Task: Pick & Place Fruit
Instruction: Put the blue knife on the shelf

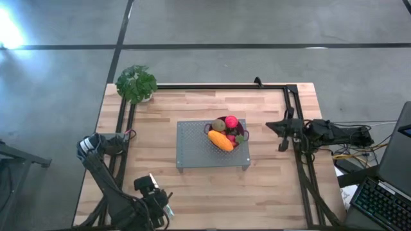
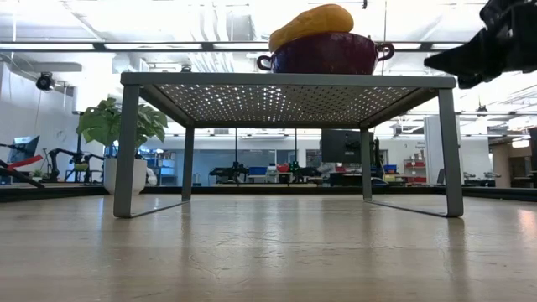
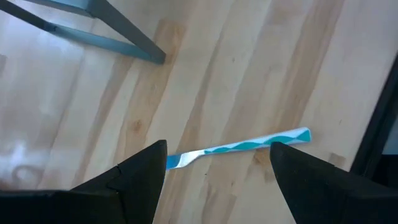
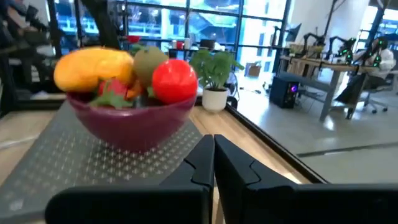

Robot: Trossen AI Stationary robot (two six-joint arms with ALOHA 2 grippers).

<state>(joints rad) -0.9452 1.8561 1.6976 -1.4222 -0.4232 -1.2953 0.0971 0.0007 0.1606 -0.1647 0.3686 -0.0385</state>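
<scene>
The fruit [image 1: 226, 133] sits heaped in a purple bowl [image 4: 134, 121] on the perforated metal riser [image 1: 192, 144] at worktop centre. The right end effector [image 1: 282, 145], fingers together, waits at 3 o'clock; entering closed could topple the pile. The left end effector [image 3: 217, 177], fingers apart at 7 o'clock, straddles a knife [image 3: 239, 147] and might snag it.

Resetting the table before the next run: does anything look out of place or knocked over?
Nothing is spilled or tipped. The fruit sits piled in the purple bowl on the metal rack. Only oddity: a knife lies loose on the table, beneath the open left gripper.
</scene>
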